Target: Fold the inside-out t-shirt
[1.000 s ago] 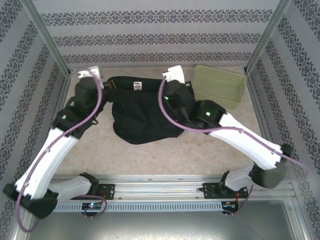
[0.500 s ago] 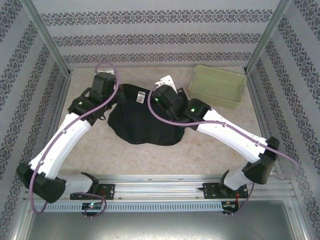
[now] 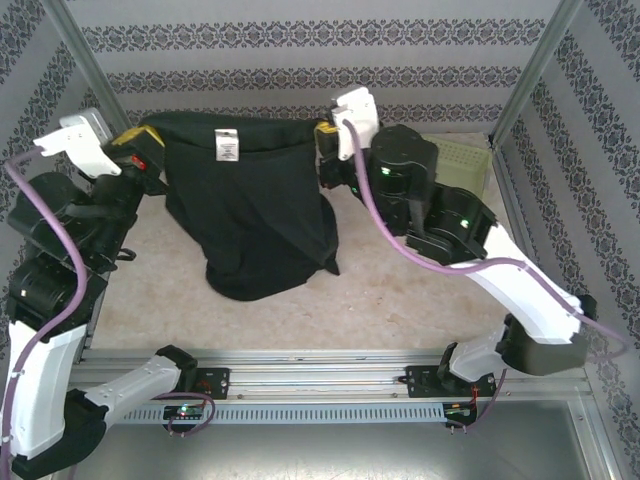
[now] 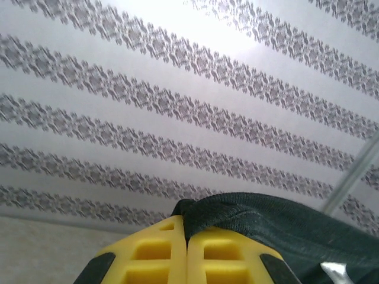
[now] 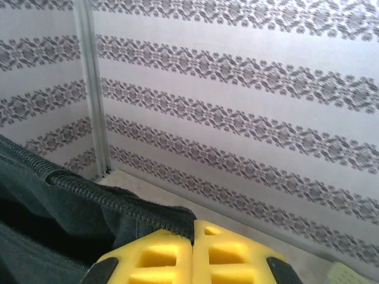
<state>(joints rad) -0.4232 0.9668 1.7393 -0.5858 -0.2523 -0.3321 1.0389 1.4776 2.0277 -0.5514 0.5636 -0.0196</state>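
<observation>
Both raised; left gripper (image 4: 187,223), right gripper (image 5: 193,229) clamped

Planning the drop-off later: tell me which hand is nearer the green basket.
Right. The right hand, shut on the t-shirt edge, hangs just left of the basket in the top view. The left hand grips the shirt's opposite end, the whole garment's width farther away.

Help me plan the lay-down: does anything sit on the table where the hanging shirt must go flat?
Nothing visible does. The shirt hangs pinched between the left tool and the right tool, with bare table in front of it. The basket stands apart in the far right corner.
</observation>
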